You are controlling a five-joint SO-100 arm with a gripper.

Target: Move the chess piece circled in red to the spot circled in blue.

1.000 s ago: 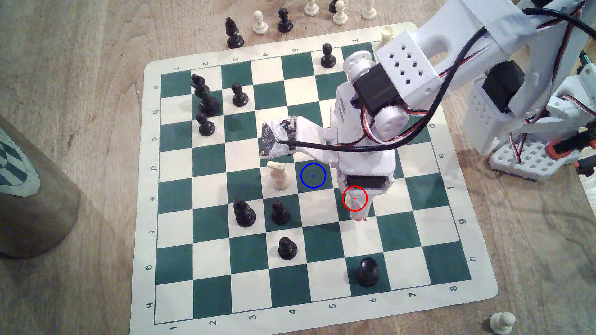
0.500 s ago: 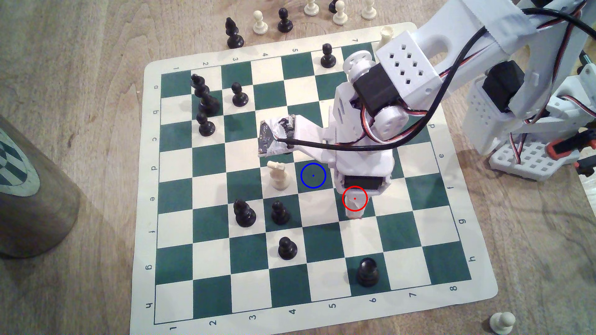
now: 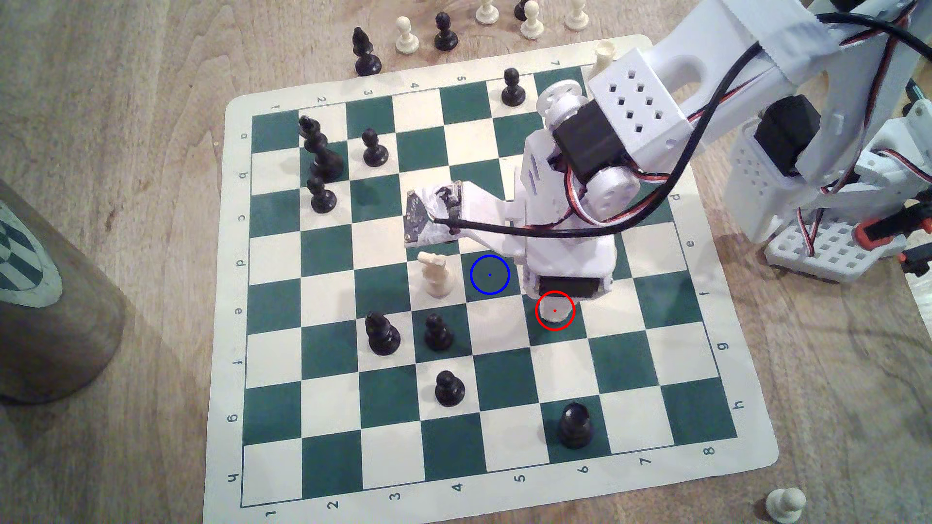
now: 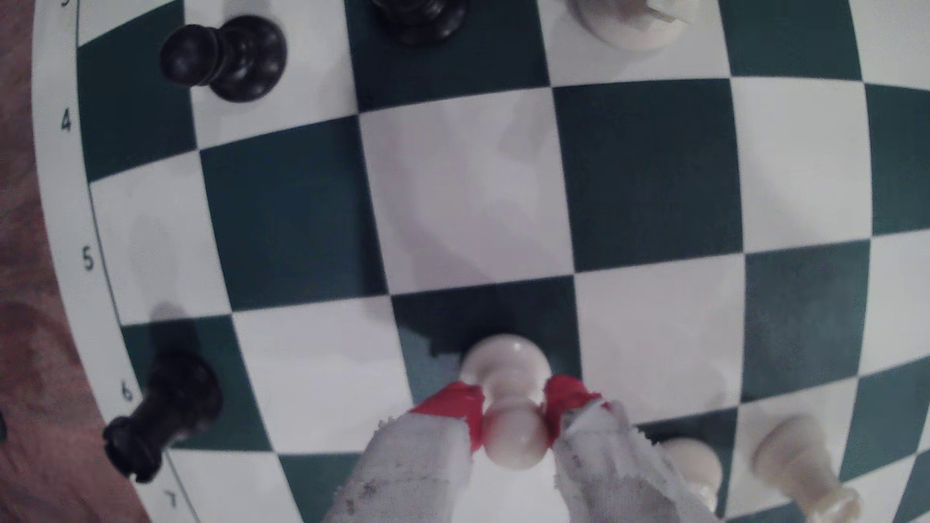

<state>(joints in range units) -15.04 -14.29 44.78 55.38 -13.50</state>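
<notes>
The chess piece (image 4: pixel 508 392), a small cream pawn, is pinched at its neck between my red-taped fingertips (image 4: pixel 455 405). My gripper (image 4: pixel 513 402) is shut on it. The pawn's base hangs over a dark green square, and I cannot tell whether it touches the board. In the exterior view the pawn (image 3: pixel 554 316) shows as a cream patch inside the red ring, right under my gripper (image 3: pixel 557 302). The spot (image 3: pixel 489 274), a green square with a blue ring, lies one square diagonally away toward the exterior view's upper left and is bare.
A cream knight (image 3: pixel 434 276) stands next to the spot on the exterior view's left. Black pieces (image 3: pixel 438 332) (image 3: pixel 383 333) (image 3: pixel 449 388) stand below it, another (image 3: pixel 575 426) nearer the front. Two cream pieces (image 4: pixel 800 467) stand close behind my fingers. A brown cylinder (image 3: pixel 50 312) is off the board.
My fingertips, which reached past the red ring toward the board's front, have drawn back up under the wrist. The pawn's cream base now shows in the ring.
</notes>
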